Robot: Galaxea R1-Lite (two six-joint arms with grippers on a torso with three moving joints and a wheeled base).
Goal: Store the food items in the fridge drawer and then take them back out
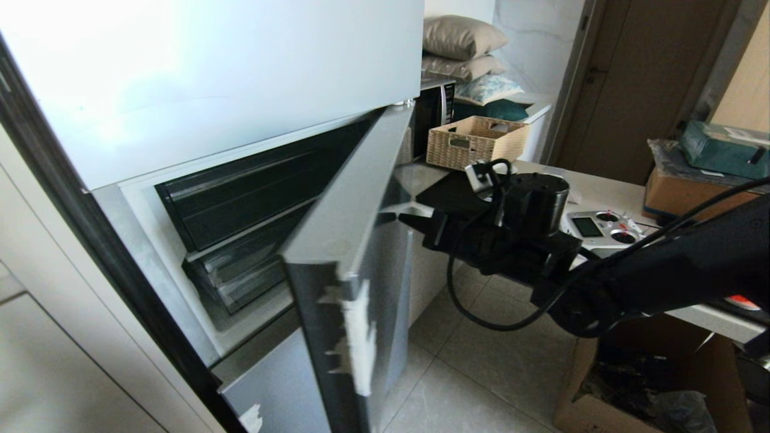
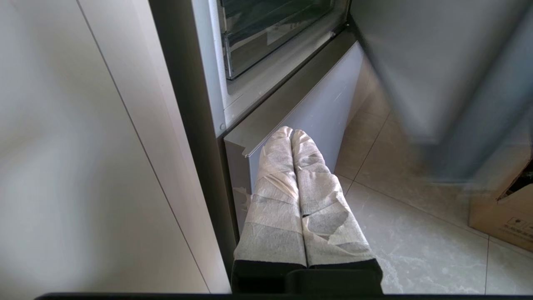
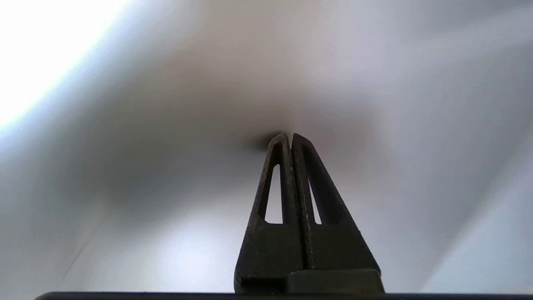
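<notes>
The fridge's grey middle door (image 1: 343, 240) stands partly open. Behind it, clear plastic fridge drawers (image 1: 240, 270) sit pushed in; the left wrist view shows them too (image 2: 270, 37). No food item is in view. My right gripper (image 1: 391, 218) is shut and empty, and its tips (image 3: 289, 135) press against the door's outer face towards its hinge side. My left gripper (image 2: 291, 132) hangs parked low beside the fridge's bottom panel (image 2: 316, 104). Its tape-wrapped fingers (image 2: 270, 200) are shut on nothing.
A counter to the right holds a wicker basket (image 1: 475, 141), a radio controller (image 1: 601, 227) and boxes (image 1: 692, 186). An open cardboard box (image 1: 631, 385) stands on the tiled floor (image 1: 481, 373) under my right arm. A white cabinet wall (image 2: 83, 166) flanks the fridge's left side.
</notes>
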